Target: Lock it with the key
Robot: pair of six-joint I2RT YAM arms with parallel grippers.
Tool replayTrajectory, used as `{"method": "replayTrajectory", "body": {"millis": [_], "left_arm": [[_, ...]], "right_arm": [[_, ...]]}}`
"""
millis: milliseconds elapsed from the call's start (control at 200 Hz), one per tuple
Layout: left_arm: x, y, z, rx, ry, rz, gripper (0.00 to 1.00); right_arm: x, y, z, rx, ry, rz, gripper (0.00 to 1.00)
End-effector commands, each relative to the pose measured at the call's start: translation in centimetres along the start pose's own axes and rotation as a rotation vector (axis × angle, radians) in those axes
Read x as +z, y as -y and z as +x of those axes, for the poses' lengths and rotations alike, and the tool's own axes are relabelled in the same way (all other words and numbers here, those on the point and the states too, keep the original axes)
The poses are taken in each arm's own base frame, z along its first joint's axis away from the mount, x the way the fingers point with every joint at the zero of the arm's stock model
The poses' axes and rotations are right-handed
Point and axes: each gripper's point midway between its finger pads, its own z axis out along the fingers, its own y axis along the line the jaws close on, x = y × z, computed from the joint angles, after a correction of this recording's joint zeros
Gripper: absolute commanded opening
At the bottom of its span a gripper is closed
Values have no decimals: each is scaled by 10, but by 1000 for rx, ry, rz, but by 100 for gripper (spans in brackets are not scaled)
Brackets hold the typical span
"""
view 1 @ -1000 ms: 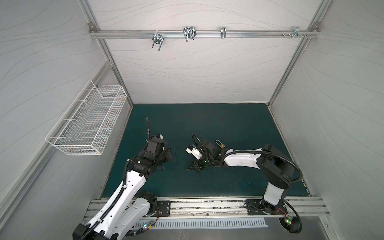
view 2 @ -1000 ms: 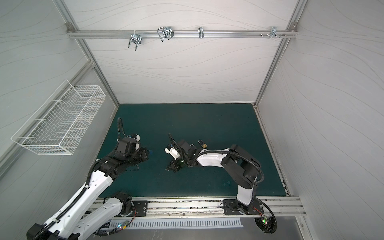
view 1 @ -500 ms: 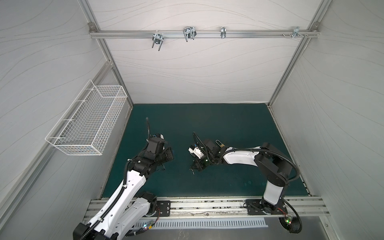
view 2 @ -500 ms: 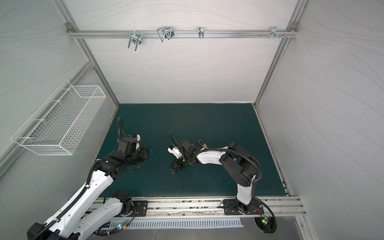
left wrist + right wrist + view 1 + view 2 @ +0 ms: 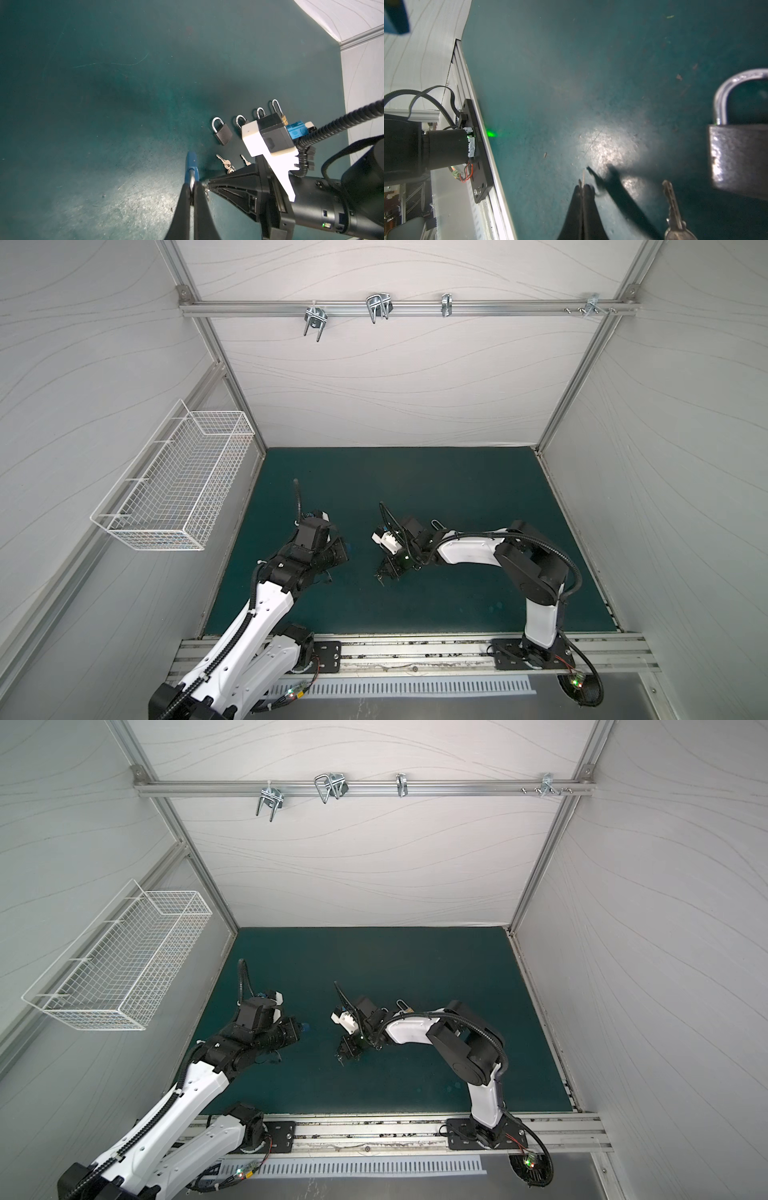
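Starting at the left with the left gripper point(image 5: 192, 180): pinched fully together low over the dark teal rubber mat point(image 5: 104, 104), showing a blue padlock point(image 5: 191, 164) past its tips, held by the shackle; held out, probably ready for the key. Moving right to the right gripper point(image 5: 583, 186): clamped tight on a thin silver key point(image 5: 583, 174) with the blade poking out ahead, likely gripped by the head to keep that blade free for a keyhole. Further right, flat on the mat: a second silver key point(image 5: 671, 205), then a dark grey padlock with a steel shackle point(image 5: 739, 158), apart from the held key. Compared with a second ago: barely any shift in the left arm point(image 5: 266, 614), an inward swing of the right elbow point(image 5: 536, 572) toward the middle, same tight closure on both sides.
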Motion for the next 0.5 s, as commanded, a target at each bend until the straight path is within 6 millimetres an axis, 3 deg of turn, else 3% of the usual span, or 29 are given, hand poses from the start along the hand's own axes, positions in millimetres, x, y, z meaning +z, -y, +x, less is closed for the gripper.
{"method": "replayTrajectory", "body": {"millis": [0,125,300,495], "left_arm": [[1,6,-4,-28,26,39,0],[3,4,-2,-31,24,38,0],[3,6,-6,-11,32,40,0],[4,24,-8,29,-11,114,0]], "right_arm": [[3,3,-3,8,-5,0,2],[-1,0,-8,4,10,-5,9],[-22,-12,-22,-45,66,-7,21],[-64,-20,-31,-168,196,47,31]]}}
